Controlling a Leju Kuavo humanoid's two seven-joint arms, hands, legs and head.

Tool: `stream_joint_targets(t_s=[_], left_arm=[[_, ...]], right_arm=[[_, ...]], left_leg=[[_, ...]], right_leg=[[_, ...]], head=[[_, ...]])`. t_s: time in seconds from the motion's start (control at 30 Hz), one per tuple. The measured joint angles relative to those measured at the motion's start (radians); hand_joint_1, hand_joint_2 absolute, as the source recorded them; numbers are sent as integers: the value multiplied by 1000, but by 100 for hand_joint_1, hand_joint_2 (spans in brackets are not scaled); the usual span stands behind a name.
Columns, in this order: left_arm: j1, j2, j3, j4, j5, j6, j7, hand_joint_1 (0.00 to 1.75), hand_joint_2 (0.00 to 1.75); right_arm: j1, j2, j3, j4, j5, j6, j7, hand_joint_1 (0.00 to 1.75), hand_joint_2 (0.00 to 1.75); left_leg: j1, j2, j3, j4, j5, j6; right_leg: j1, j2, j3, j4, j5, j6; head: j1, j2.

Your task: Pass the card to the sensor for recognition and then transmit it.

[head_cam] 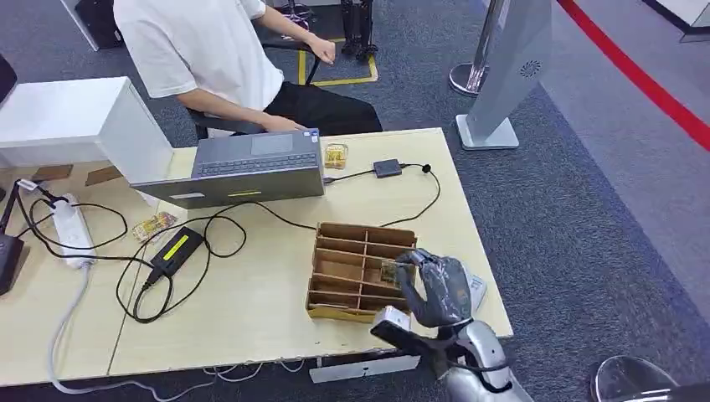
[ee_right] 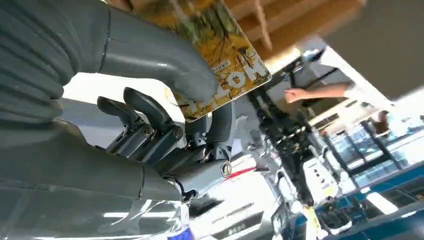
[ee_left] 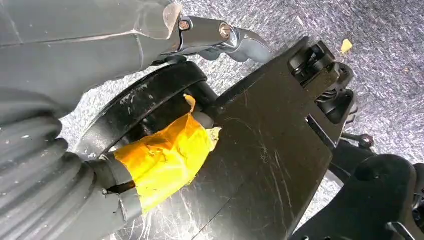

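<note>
The fingers [ee_right: 150, 107] of the right hand [head_cam: 437, 285] are closed on the card [ee_right: 225, 55]: in the right wrist view the thick grey thumb presses on its yellow, leaf-patterned face while a darker finger backs it from the other side, and the rest of the fingers are curled in beside it. In the head view the same hand holds the card [head_cam: 390, 272] upright over the right-hand side of the brown cardboard organiser [head_cam: 352, 268], a tray split into compartments that sits on the pale wooden desk [head_cam: 251, 318] near its front right corner. Whether the card touches the dividers cannot be told. The left hand [ee_left: 220, 37] hangs over grey carpet, and whether its fingers are spread or curled cannot be told. Farther back on the desk a grey laptop [head_cam: 251, 167] stands near the far edge, with a small dark sensor box [head_cam: 387, 167] on a cable to its right and a small yellow card [head_cam: 336, 155] between them. A black power adapter [head_cam: 176, 249] with a yellow label lies among looped black cables at mid-desk, and a white power strip [head_cam: 71, 228] lies to the left. A person [head_cam: 218, 50] in a white shirt sits behind the laptop.
</note>
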Motion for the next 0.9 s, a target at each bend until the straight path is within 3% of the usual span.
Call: stream_joint_targets(t_s=[0.17, 0.3, 0.4, 0.5, 0.9], left_arm=[[0, 0, 0, 0, -6, -2, -2, 0, 175], [-1, 0, 0, 0, -16, -8, -3, 0, 175], [-2, 0, 0, 0, -27, -11, -3, 0, 175], [-5, -3, 0, 0, -44, -14, 6, 0, 175], [-24, -5, -2, -2, -113, -52, 36, 0, 175]], right_arm=[[-178, -63, -8, -50, -266, 302, -12, 175, 175], [-332, -81, -10, -49, -357, 365, 6, 175, 175], [-433, -77, -3, -24, -307, 328, 46, 175, 175], [-527, -53, 26, 43, -186, 238, 102, 175, 175], [-814, 120, 146, 483, 187, -23, 221, 175, 175]], left_leg=[[0, -1, 0, 0, 2, 0], [0, 0, 0, 0, 3, -1], [0, -1, -1, 0, 3, -1], [0, 0, -1, 0, 3, -1], [0, -3, -1, 0, 3, -2]], right_leg=[[0, 0, 0, 0, 2, 2], [0, 1, 0, 0, 2, 1], [0, 0, 0, 1, 2, 1], [0, 1, 0, 1, 2, 1], [0, 0, -1, 2, 2, 1]], head=[[0, 0], [0, 0], [0, 0], [0, 0], [0, 0]])
